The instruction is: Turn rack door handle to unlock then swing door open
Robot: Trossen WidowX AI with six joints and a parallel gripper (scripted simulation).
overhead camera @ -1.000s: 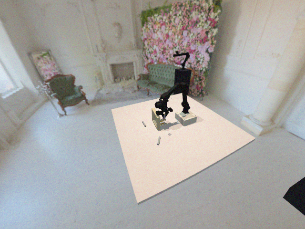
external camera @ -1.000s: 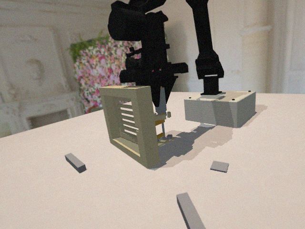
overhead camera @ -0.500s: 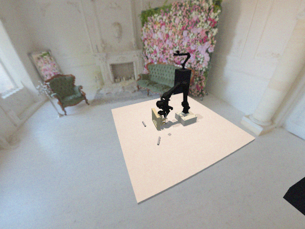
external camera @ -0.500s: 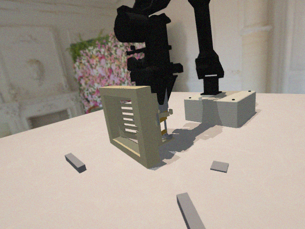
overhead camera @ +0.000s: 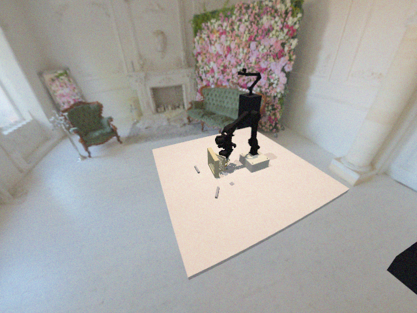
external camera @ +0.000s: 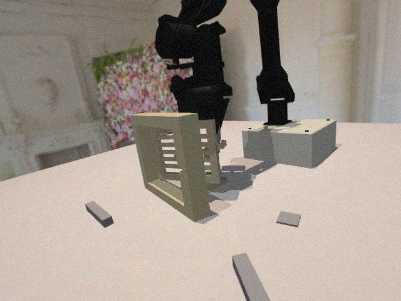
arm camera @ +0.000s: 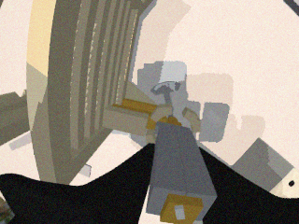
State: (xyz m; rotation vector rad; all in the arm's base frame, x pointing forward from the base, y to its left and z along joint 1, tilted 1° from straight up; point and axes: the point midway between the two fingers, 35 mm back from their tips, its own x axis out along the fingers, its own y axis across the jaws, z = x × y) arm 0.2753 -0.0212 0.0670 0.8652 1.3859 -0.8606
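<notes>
The upright grey block-shaped handle with mustard-yellow fittings (arm camera: pixel 179 163) is being gripped by the black parallel-jaw gripper (external camera: pixel 203 105) (arm camera: pixel 174 151), its fingers being stopped short of full closure by it. The handle is being held on the near-base side of the khaki slatted rack door (overhead camera: pixel 221 162) (external camera: pixel 212 152) (arm camera: pixel 89 84), which is standing ajar from the thick khaki square frame (overhead camera: pixel 214 163) (external camera: pixel 194 168) (arm camera: pixel 39 37); the opening is being judged well short of the angle wanted.

The swing is probably being carried out now. If a straight pull is being made instead of an arc about the hinge, the handle may be worked out of the fingers, or the frame may be dragged or tipped. If the wrist is not being turned with the door, the handle may be twisted back from its unlocked position. As the door is being brought round, the arm's own pale box-shaped base (overhead camera: pixel 257 162) (external camera: pixel 291 145) may be approached by the gripper, and room for the later release may be reduced.

As for containers, none is being seen with contents: the frame is being shown as an open surround, with no item being made out inside. Two grey bars (overhead camera: pixel 197 169) (external camera: pixel 98 214) and a flat grey tile (overhead camera: pixel 231 183) (external camera: pixel 288 219) are being left loose on the pale table (overhead camera: pixel 255 208) (external camera: pixel 161 259), apart from the frame.
</notes>
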